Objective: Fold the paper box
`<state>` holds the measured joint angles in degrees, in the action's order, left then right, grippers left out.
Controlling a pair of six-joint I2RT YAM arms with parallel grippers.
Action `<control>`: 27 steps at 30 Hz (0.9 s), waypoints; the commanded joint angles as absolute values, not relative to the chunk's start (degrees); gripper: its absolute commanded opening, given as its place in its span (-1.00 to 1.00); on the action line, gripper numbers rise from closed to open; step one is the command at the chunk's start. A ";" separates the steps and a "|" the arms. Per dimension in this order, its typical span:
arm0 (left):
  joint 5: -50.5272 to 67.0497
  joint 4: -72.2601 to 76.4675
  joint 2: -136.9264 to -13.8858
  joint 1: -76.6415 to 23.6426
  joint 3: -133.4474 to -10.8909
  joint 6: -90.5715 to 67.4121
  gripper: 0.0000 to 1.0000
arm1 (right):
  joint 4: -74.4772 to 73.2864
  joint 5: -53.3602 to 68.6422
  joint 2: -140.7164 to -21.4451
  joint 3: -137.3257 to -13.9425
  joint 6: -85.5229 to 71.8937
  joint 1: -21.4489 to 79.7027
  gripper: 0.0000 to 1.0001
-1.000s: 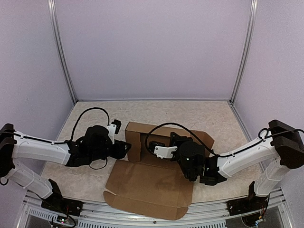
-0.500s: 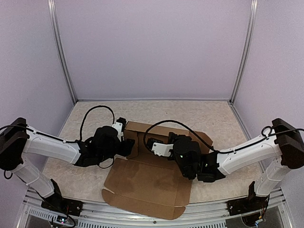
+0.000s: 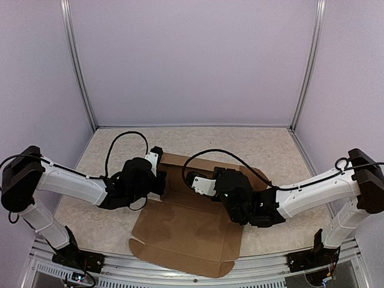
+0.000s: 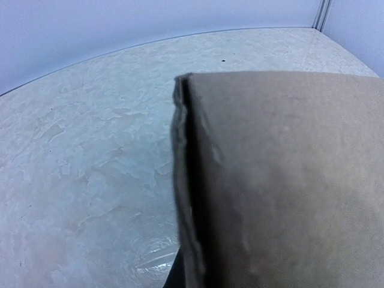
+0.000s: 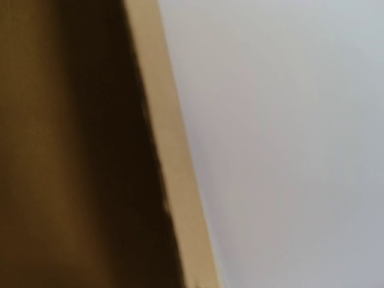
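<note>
Plain brown die-cut cardboard box (image 3: 186, 234) between 2 claws, long axis left-right, lid flap open toward bases. Mottled beige tabletop (image 3: 270, 144), lilac walls (image 3: 192, 60). At its left wall, left claw (image 3: 161, 183), grip unclear; right claw (image 3: 192, 180) clenched.

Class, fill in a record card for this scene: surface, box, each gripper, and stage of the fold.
Surface: pale mottled table
Box: brown paper box, partly folded; a large flat flap lies toward the arms, walls are raised on the far side
Left: left gripper at the box's left wall; open or shut unclear
Right: right gripper shut, over the middle of the box, close to a cardboard edge
Stage: fold not finished
</note>
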<state>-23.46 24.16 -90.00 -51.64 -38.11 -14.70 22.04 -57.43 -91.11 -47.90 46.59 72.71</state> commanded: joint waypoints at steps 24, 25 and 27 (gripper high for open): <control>-12.54 20.56 -96.08 -49.31 -52.05 -4.97 -1.00 | -14.20 -26.67 -74.78 -62.37 15.60 72.05 0.88; -11.93 19.51 -96.49 -49.12 -52.99 -4.64 -1.00 | -14.84 -25.57 -73.98 -62.89 14.70 71.47 0.89; -8.34 19.31 -97.39 -48.56 -53.80 -3.88 -1.00 | -15.50 -24.00 -72.73 -63.77 13.10 70.06 0.90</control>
<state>-14.00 20.38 -95.72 -49.43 -50.72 -6.81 -10.22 -29.95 -75.16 -61.58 18.46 72.25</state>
